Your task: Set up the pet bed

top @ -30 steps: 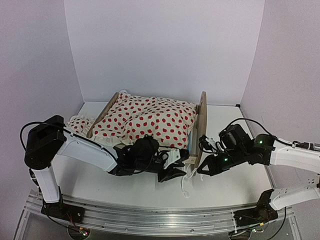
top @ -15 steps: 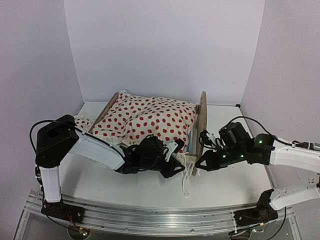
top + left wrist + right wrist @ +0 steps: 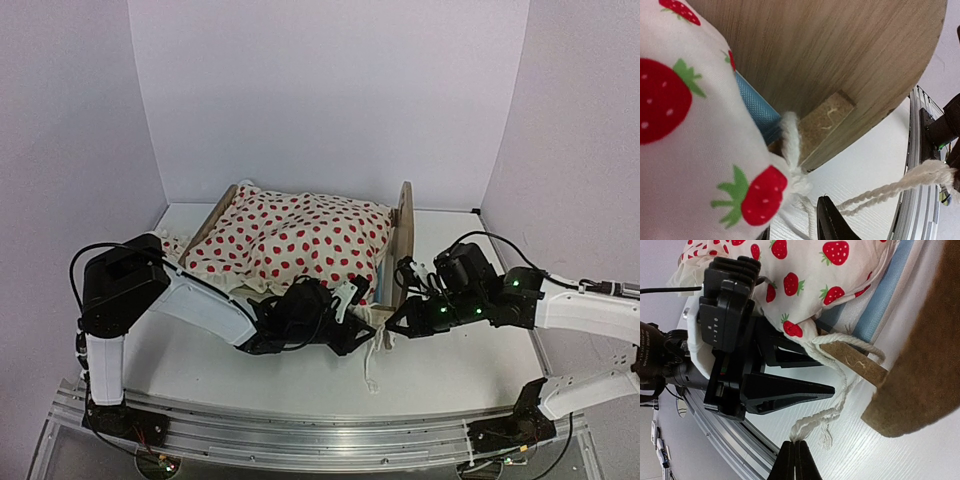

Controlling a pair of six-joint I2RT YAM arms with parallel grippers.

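A white table (image 3: 300, 385) enclosed by pale lilac walls (image 3: 330, 90) is seen from above, with the pet bed (image 3: 403, 225) set mid-table toward the back under a red-dotted blanket (image 3: 300, 240). At the bed's near corner, the left gripper (image 3: 821, 376) is seen with jaws apart beside the blanket's corner, and the right gripper (image 3: 794, 452) is pinched shut on a doubled-over loop of a white cord (image 3: 840, 405). Only in the wrist views are the dots resolved as strawberries and the blue mattress edge (image 3: 757, 107) revealed.
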